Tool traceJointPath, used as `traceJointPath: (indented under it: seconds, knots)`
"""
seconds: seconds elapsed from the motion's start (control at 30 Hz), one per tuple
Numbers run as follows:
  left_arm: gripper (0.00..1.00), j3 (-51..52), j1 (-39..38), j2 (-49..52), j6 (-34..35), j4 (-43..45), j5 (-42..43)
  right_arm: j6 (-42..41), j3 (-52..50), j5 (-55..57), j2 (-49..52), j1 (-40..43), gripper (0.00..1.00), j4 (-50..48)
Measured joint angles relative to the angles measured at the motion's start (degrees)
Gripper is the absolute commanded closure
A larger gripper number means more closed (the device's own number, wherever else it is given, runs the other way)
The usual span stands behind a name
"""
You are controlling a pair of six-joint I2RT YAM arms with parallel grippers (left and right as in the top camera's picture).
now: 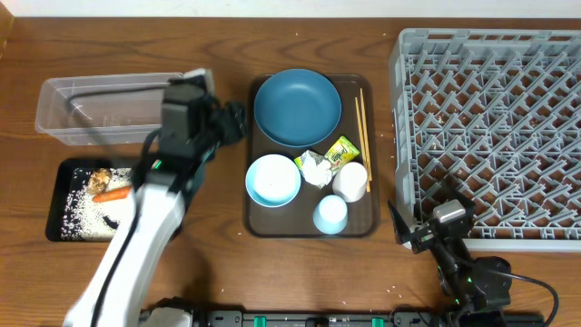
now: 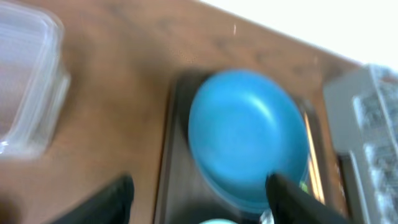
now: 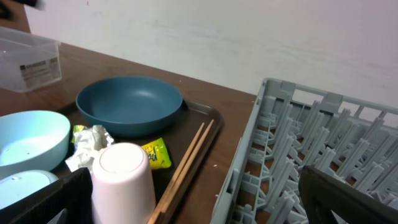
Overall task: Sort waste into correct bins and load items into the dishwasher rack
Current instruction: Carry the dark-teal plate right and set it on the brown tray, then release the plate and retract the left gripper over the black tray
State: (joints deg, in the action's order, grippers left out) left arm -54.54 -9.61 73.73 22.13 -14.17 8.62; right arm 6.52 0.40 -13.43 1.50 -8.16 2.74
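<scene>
Whitish cup (image 3: 121, 180) close in right wrist view, carrot (image 1: 113, 194) seen only overhead

Orange carrot (image 1: 113, 194) lies in the black tray (image 1: 59, 200).

The plate (image 2: 249, 134) looks blurred, the rack (image 1: 490, 127) cropped.

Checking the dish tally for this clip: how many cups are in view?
2. A whitish cup stands at the right side of the brown serving tray, near the thin wooden chopsticks; a pale blue cup stands at its front edge. None seems hidden.
</scene>
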Motion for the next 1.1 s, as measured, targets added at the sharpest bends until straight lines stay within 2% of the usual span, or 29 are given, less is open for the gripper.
traceJointPath:
  seconds: [0.07,0.27,0.47,0.6,1.1]
  knots:
    - [0.02,-0.22,0.2,-6.01,-0.5,-8.74,-0.04,0.0,0.0,0.02,0.0,0.0,0.01,0.02]
    - [0.02,-0.2,0.59,-18.1,-0.02,-28.11,0.0,0.0,0.0,0.0,0.0,0.0,0.01,0.04]
    - [0.02,-0.2,0.59,-22.1,-0.02,-39.28,-0.02,0.02,0.0,0.0,0.0,0.0,0.01,0.04]
    - [0.02,-0.2,0.59,-21.97,-0.04,-42.38,0.0,0.0,-0.02,0.0,0.0,0.0,0.01,0.04]
    - [0.02,-0.2,0.59,-20.79,-0.02,-42.36,-0.02,0.0,-0.02,0.0,0.0,0.0,0.01,0.04]
